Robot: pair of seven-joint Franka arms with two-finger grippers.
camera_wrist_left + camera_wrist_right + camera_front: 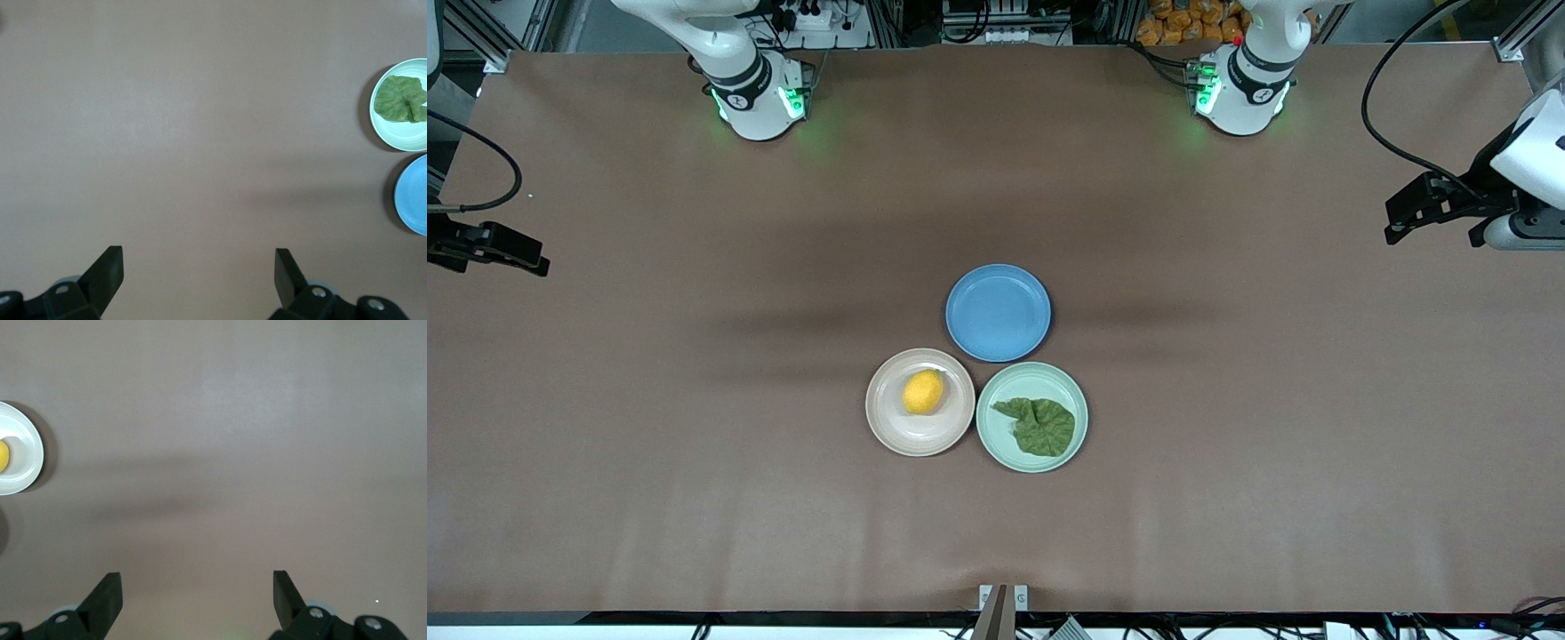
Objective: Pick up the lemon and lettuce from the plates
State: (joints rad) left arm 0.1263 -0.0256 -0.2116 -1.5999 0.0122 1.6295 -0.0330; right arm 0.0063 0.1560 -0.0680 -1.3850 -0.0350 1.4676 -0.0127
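The lemon [923, 392] lies on the beige-pink plate [889, 428]. The lettuce [1040, 427] lies flat on the mint green plate [1049, 378], which touches the beige-pink plate on the side toward the left arm's end. My left gripper [1393, 222] hangs open and empty over the table's edge at the left arm's end. My right gripper [538, 260] hangs open and empty over the right arm's end. The left wrist view shows open fingers [107, 270], the lettuce [399, 99] and its plate [393, 135]. The right wrist view shows open fingers [107, 593], the lemon's edge [3, 457] and its plate [28, 453].
An empty blue plate [998, 312] sits just farther from the front camera than the two plates, touching them; it also shows in the left wrist view [413, 197]. Brown table [694, 444] spreads all round the plates. Both arm bases stand at the table's far edge.
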